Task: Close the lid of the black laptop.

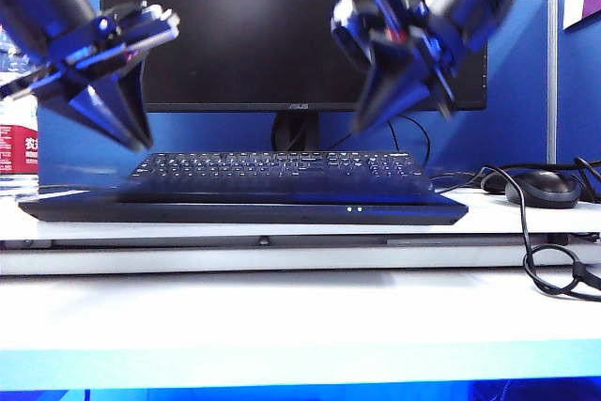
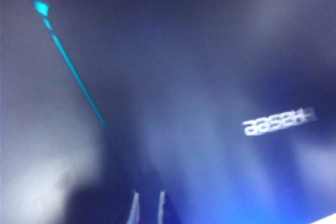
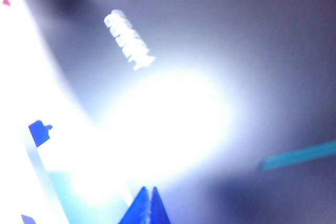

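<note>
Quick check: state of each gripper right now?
Left gripper: nearly closed, holding nothing, above the black laptop's left side.
Right gripper: closed, holding nothing, above its right side.

"Hasee" on lid (image 2: 277, 121); "ASUS" on monitor (image 1: 298, 106)

Two grippers are hanging over the desk: the left gripper (image 1: 127, 124) at the left, the right gripper (image 1: 404, 110) at the right; one laptop (image 1: 235, 208) is lying below them, with two lights (image 1: 354, 209) glowing on its front edge; one keyboard (image 1: 272, 164), one monitor (image 1: 282, 35) and one mouse (image 1: 543, 187) are showing.
</note>
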### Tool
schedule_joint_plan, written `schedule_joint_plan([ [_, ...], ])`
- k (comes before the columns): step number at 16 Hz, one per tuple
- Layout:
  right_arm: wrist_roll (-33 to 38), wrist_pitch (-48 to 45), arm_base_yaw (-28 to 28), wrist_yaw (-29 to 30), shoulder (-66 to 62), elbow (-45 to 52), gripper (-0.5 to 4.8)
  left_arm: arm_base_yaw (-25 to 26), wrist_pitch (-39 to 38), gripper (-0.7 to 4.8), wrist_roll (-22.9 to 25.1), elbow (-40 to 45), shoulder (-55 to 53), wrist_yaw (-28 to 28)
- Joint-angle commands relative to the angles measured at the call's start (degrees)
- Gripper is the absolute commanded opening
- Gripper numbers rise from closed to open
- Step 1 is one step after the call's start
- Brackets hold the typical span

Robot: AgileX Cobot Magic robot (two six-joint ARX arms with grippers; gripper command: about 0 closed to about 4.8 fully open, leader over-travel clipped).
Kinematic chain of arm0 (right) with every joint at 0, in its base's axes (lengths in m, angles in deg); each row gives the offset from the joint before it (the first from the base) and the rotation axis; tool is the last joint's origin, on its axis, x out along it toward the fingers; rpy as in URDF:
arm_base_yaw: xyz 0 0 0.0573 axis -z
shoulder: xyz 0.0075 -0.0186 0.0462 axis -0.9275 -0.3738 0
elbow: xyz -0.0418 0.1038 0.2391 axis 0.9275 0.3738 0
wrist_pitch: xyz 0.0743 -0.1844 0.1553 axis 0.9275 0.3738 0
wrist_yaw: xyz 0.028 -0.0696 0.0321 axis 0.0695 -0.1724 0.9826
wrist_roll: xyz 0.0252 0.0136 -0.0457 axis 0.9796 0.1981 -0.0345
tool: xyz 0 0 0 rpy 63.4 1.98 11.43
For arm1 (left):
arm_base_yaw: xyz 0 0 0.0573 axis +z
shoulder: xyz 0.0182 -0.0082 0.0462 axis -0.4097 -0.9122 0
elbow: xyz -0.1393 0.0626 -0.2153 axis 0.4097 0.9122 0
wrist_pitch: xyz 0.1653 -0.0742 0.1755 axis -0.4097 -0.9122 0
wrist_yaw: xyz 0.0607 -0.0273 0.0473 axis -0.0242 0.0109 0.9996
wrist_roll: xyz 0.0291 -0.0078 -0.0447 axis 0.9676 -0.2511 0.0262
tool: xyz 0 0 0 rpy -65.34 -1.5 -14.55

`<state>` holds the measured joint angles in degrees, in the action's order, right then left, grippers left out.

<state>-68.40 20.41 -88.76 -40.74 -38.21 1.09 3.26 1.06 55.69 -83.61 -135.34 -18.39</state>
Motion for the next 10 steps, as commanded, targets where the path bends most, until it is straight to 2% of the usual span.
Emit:
schedule_joint_plan([
  [1,-0.13,-2.32,-0.09,0.13,0.17,3.61,-0.01,-0.07,0.76,0.66,0.39,1.09,0.17,-0.04],
  [3,-0.07,-2.43,-0.09,0.44,0.20,4.02,-0.01,-0.07,0.92,0.66,0.35,1.07,0.20,-0.81],
  [4,0.17,-2.69,-0.09,2.60,0.44,4.02,-0.01,-0.07,1.40,0.66,0.39,1.07,0.35,-3.63],
  [6,0.13,-3.17,-0.09,5.25,2.03,4.00,-0.01,-1.18,4.70,0.48,0.50,1.07,2.93,-3.69],
  [8,0.55,-5.07,-0.09,5.03,5.84,4.00,-0.01,-2.19,9.68,0.48,0.31,1.05,8.57,-3.67],
  [10,0.74,-8.31,-0.04,4.68,13.20,4.00,-0.01,-2.86,11.74,0.48,-0.28,1.07,18.25,-0.77],
])
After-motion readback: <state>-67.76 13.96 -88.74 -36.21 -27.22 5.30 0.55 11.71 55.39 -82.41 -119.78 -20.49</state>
